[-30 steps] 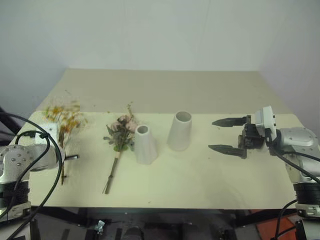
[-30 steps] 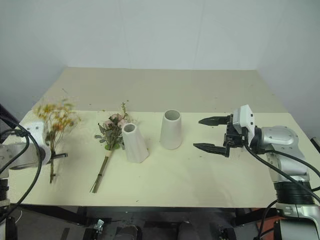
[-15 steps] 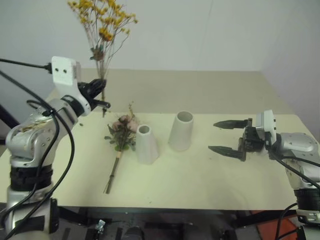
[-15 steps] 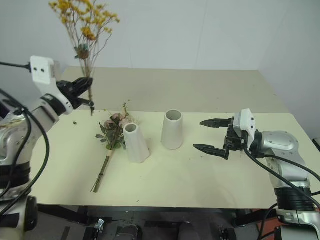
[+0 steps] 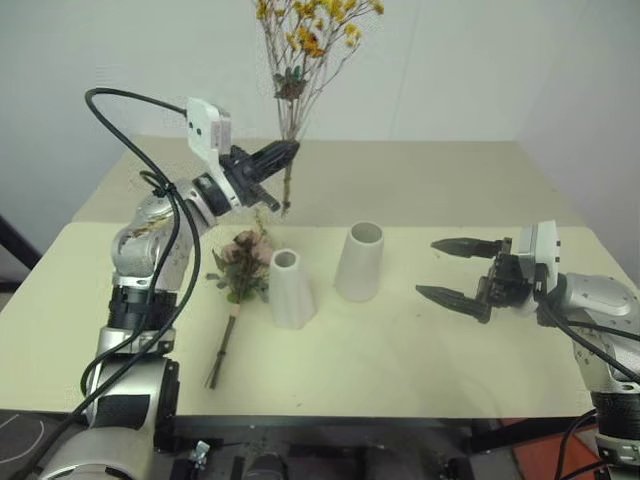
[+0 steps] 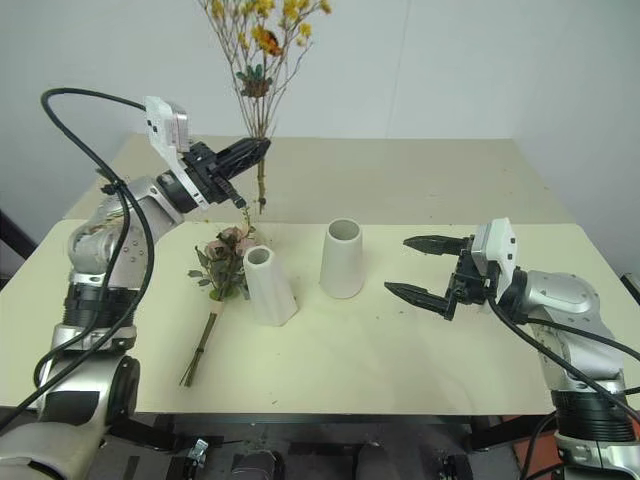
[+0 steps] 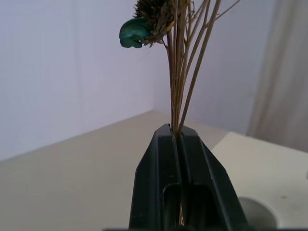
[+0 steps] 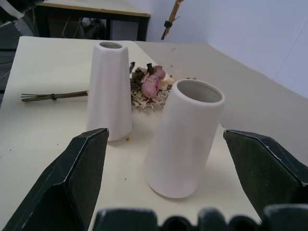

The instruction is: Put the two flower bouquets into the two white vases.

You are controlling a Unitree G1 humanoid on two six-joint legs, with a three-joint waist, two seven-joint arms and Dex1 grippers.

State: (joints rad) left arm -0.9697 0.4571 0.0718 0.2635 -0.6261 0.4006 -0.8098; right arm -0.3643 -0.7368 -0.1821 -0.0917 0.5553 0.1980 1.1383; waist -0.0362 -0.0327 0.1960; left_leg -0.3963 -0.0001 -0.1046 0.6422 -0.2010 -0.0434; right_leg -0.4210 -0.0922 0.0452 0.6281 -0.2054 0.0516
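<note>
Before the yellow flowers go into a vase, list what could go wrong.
1. The left gripper pinches only the thin stems of the yellow flowers, so they may slip or snap.
2. The narrow vase has a small mouth; the stem ends could miss and tip it.
3. The pink roses lie right beside that vase.

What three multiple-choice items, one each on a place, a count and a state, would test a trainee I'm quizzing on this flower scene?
1. Where does the pink rose bouquet lie?
A. On the table beside the narrow-mouthed vase
B. Inside the wider vase
C. In the right gripper

2. How many white vases stand on the table?
A. One
B. Two
C. Three

3. How is the left gripper?
A. Open and bare
B. Shut on the yellow bouquet
C. Shut on a vase

Answers:
1. A: the pink rose bouquet lies flat next to the narrow-mouthed vase.
2. B: that vase and the wider vase.
3. B: the left gripper jaws pinch the yellow bouquet stems, held upright.
</note>
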